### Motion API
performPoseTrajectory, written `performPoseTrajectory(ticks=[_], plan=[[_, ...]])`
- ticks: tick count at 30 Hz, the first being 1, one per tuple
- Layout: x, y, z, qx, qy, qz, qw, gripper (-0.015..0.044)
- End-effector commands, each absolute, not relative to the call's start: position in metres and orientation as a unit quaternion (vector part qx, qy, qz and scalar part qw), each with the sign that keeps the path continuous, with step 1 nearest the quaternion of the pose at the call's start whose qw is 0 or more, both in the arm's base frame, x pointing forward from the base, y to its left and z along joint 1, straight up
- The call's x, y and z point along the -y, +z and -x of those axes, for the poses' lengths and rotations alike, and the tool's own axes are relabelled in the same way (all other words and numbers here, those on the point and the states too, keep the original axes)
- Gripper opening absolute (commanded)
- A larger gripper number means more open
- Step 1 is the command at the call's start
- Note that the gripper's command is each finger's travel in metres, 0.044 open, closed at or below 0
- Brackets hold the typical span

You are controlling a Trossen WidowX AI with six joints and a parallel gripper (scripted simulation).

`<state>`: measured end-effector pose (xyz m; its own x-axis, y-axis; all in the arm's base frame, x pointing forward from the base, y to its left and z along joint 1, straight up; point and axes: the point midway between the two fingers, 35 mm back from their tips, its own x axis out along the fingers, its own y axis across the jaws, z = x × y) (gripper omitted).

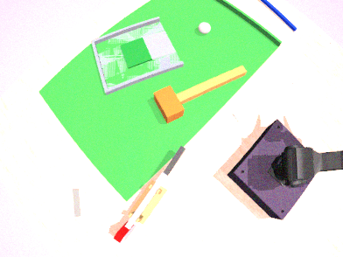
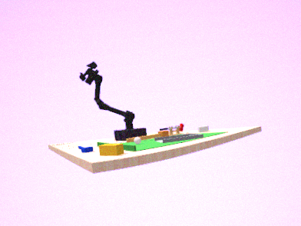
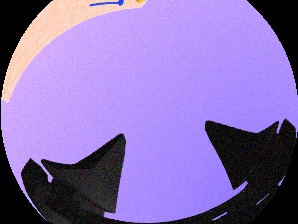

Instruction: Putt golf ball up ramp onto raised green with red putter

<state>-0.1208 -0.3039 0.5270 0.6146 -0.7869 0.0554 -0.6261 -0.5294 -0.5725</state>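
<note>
The gripper (image 3: 165, 156) is spread wide with only pale violet backdrop between its two dark fingers — it has hold of nothing. In the exterior view the arm (image 2: 100, 101) rears high above its dark square base (image 1: 266, 168), the gripper end up near the top and far from the playing surface.

Outward from the base lies a flat board of pale wood (image 2: 161, 154), floating against a plain pink-violet surround with no walls to be seen. On it a bright green mat (image 1: 118, 127) is spread at an angle. The red putter (image 1: 146, 198) lies just outside the mat's near edge — red head at one end, grey grip just off the green, a pale yellowish strip beside it. An orange mallet (image 1: 192, 93) with a yellow shaft lies in the middle of the mat. The white golf ball (image 1: 204, 27) sits near the far edge, well apart from the putter.

The grey-railed ramp frame (image 1: 136, 54) holds a darker raised green (image 1: 136, 53) in its middle; nothing lies on it. A blue bar (image 1: 280, 15) lies beyond the mat. No writing can be read.
</note>
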Motion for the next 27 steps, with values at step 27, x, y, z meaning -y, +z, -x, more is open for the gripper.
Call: performPoseTrajectory(ticks=[27], plan=[[0.103, 0.649, -0.068, -0.419, -0.034, 0.678, -0.603, 0.0440]])
